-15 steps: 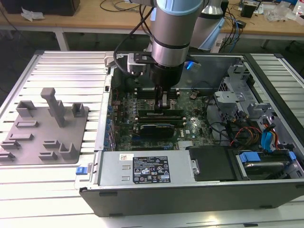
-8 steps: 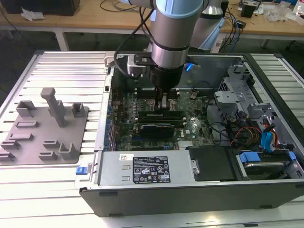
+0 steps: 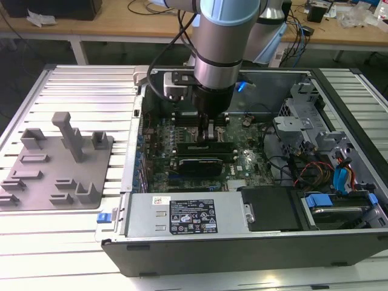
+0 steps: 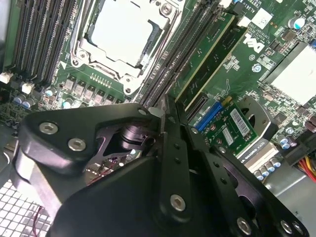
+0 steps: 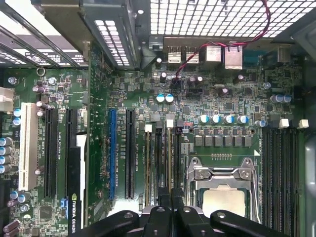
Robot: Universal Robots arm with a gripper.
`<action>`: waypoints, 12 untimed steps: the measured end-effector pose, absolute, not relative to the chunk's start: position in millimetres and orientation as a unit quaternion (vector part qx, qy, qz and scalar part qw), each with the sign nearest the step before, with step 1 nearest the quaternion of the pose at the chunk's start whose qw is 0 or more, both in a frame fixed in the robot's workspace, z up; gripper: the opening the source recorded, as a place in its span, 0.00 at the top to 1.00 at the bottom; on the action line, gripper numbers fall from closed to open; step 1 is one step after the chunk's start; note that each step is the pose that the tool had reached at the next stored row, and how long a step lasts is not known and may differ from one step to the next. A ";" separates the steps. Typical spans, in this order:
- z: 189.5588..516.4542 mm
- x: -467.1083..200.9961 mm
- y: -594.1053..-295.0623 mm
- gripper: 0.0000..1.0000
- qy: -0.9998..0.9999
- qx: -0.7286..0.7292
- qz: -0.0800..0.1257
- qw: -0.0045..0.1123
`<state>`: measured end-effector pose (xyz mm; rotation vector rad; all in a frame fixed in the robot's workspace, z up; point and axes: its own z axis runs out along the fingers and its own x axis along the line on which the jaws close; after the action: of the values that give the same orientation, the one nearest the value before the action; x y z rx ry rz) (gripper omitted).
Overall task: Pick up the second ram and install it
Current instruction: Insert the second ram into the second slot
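1. The black metal hand [image 4: 163, 109] is narrow, with its fingers drawn together, probably to press.
2. Just beneath, the long green second ram [image 4: 207, 53] stands upright, seated in the green motherboard [image 4: 247, 74].
3. Beyond stands the grey perforated case wall [image 5: 222, 17].

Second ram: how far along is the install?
Looks done: one long flat green ram stick already stands among the long black memory slots. In hand: the black end effector is low, in line with the second green ram stick, which stands upright nearer the square silver processor. Left: seating is unconfirmed; I can't tell if it is pressed fully home.
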<state>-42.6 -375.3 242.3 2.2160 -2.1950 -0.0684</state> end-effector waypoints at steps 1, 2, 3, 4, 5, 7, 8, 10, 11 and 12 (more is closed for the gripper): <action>241.5 -42.5 -375.3 0.91 -0.704 0.710 -0.022 0.011; 240.9 -42.5 -375.3 0.91 -0.704 0.710 -0.022 0.011; 239.2 -42.5 -375.3 0.91 -0.704 0.710 -0.022 0.011; 238.9 -42.5 -375.4 0.91 -0.704 0.710 -0.022 0.011; 238.8 -42.5 -375.6 0.91 -0.704 0.710 -0.022 0.011; 238.6 -42.5 -375.8 0.91 -0.704 0.710 -0.022 0.011; 238.4 -42.5 -375.8 0.91 -0.706 0.708 -0.022 0.011; 237.5 -42.4 -375.7 0.91 -0.706 0.708 -0.022 0.011; 237.4 -42.5 -375.8 0.91 -0.706 0.708 -0.022 0.011; 237.1 -42.5 -375.8 0.91 -0.706 0.708 -0.022 0.011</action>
<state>-42.5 -375.8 237.1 2.2082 -2.2028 -0.0685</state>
